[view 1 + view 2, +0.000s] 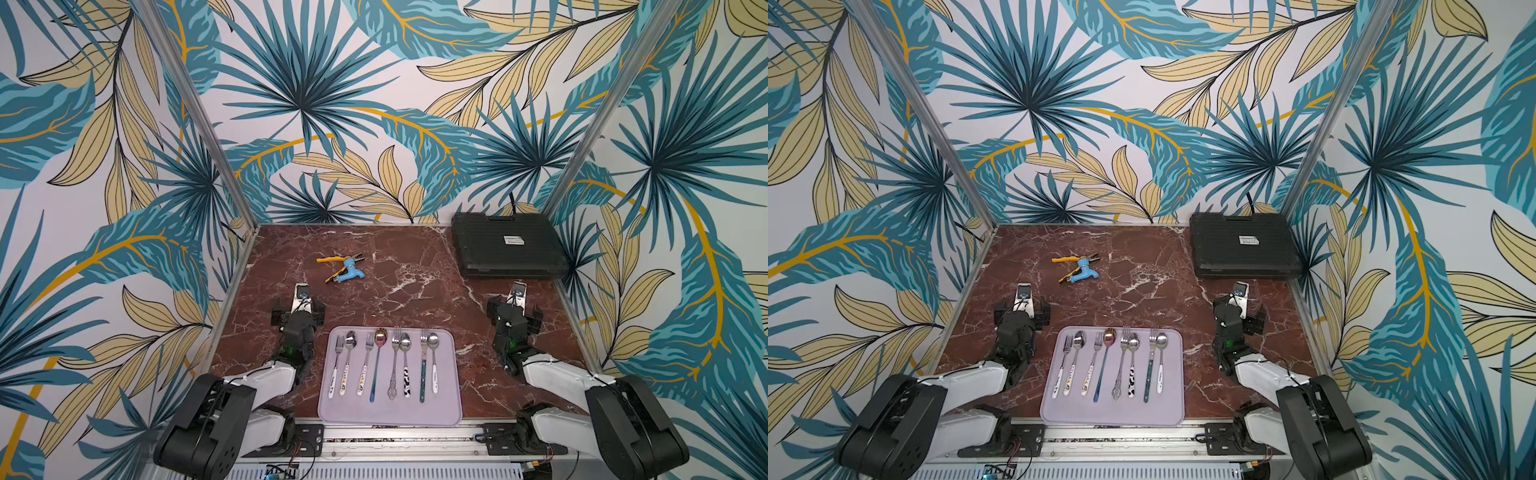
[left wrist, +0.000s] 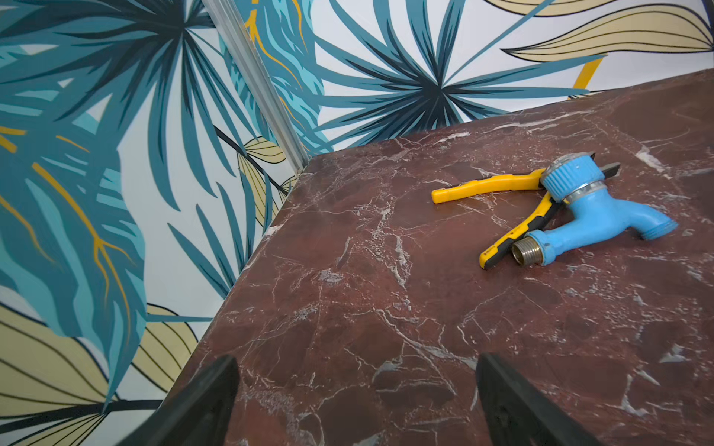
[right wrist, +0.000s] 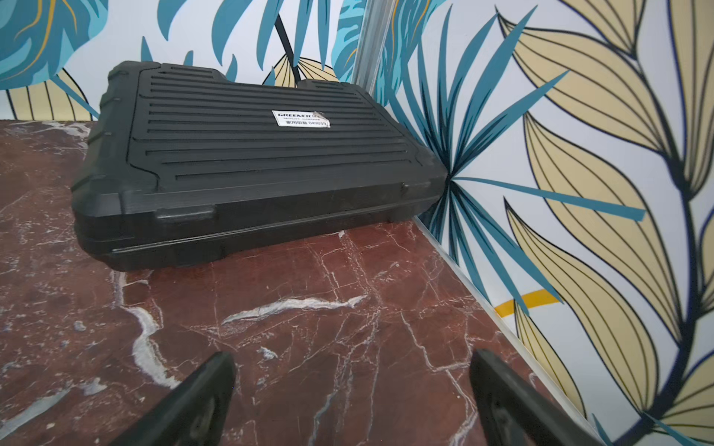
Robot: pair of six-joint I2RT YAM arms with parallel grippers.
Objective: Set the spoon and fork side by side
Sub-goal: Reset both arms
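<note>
The ribbed black plastic case [image 3: 247, 166] carries a white label [image 3: 300, 118] reading "GREENER", with a smaller line ending in 049039. Steel forks [image 1: 338, 345] and steel spoons [image 1: 351, 340] lie alternating in pairs on the lilac rectangular tray [image 1: 390, 411]. Their long axes run near to far, heads toward the back wall. Both arms sit folded low either side of the tray. The left gripper [image 2: 355, 386] and the right gripper [image 3: 353, 378] are spread wide and empty above the red marble table [image 1: 415, 291].
</note>
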